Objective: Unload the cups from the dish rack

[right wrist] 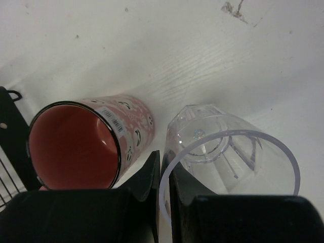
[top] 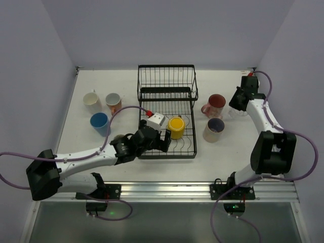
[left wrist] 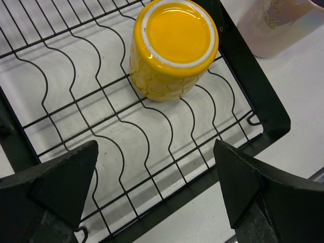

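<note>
The black wire dish rack [top: 167, 96] stands mid-table. A yellow cup [top: 176, 127] sits upside down on its lower tier, also in the left wrist view [left wrist: 173, 46]. My left gripper [top: 163, 140] is open, its jaws wide apart over the rack's near edge [left wrist: 202, 179], short of the yellow cup. My right gripper [top: 238, 105] is shut on the rim of a clear glass cup [right wrist: 230, 152], held just above the table beside the pink patterned cup [right wrist: 83, 147].
Off the rack on the left stand a white cup [top: 92, 100], a salmon-pink cup [top: 113, 103] and a blue cup [top: 99, 123]. On the right stand the pink patterned cup [top: 215, 104] and a grey-beige cup [top: 214, 129]. Walls close in on three sides.
</note>
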Available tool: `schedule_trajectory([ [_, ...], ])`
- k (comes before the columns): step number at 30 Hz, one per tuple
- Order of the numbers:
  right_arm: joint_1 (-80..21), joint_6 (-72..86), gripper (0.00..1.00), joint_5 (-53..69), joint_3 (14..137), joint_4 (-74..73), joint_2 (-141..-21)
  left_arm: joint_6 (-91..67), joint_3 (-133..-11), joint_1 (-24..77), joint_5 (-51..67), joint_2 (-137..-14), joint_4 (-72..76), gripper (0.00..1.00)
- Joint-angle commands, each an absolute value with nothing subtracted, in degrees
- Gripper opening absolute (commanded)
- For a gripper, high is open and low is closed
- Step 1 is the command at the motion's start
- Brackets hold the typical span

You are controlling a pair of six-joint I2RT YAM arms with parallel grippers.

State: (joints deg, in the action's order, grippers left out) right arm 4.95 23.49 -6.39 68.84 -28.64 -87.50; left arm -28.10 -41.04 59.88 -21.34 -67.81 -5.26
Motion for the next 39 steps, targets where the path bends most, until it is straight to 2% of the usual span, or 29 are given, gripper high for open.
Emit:
schedule_trajectory([
  [1, 5.10, 22.94, 0.01, -4.04, 72.07, -27.15, -91.21, -25.14, -44.55, 60.29, -23.29, -71.36, 2.63, 1.00],
  [7, 5.10, 22.68, 0.04, -4.31, 72.16, -27.33, -94.65, -23.56, -49.04, 60.29, -21.27, -78.92, 4.57, 1.00],
  [9, 5.10, 22.76, 0.11, -4.31, 71.55, -26.98, -94.92, -23.03, -50.09, 60.29, -21.36, -81.03, 5.80, 1.00],
  [11, 5.10, 22.94, 0.28, -4.31, 70.32, -25.93, -94.40, -22.33, -51.24, 60.29, -21.62, -82.96, 6.50, 1.00],
  [13, 5.10, 23.29, 0.34, -3.78, 69.70, -25.06, -94.04, -21.97, -52.29, 60.29, -21.97, -85.06, 6.85, 1.00],
  [16, 5.10, 24.17, 0.49, -2.29, 68.38, -24.00, -93.52, -21.36, -53.96, 60.21, -23.72, -87.35, 7.12, 1.00],
  [17, 5.10, 24.34, 0.56, -2.20, 67.68, -23.73, -93.43, -20.92, -54.14, 60.29, -24.17, -87.71, 7.21, 1.00],
  [21, 5.01, 25.66, 0.72, -1.50, 64.88, -21.28, -91.15, -19.51, -55.46, 60.29, -26.71, -89.91, 8.09, 1.00],
  [32, 5.10, 28.04, 0.98, 3.86, 58.28, -16.70, -80.08, -16.26, -59.32, 60.12, -28.38, -96.41, 10.20, 1.00],
  [39, 4.92, 29.62, 0.99, 9.31, 54.15, -14.94, -70.50, -16.52, -59.85, 60.03, -32.42, -99.66, 13.88, 1.00],
])
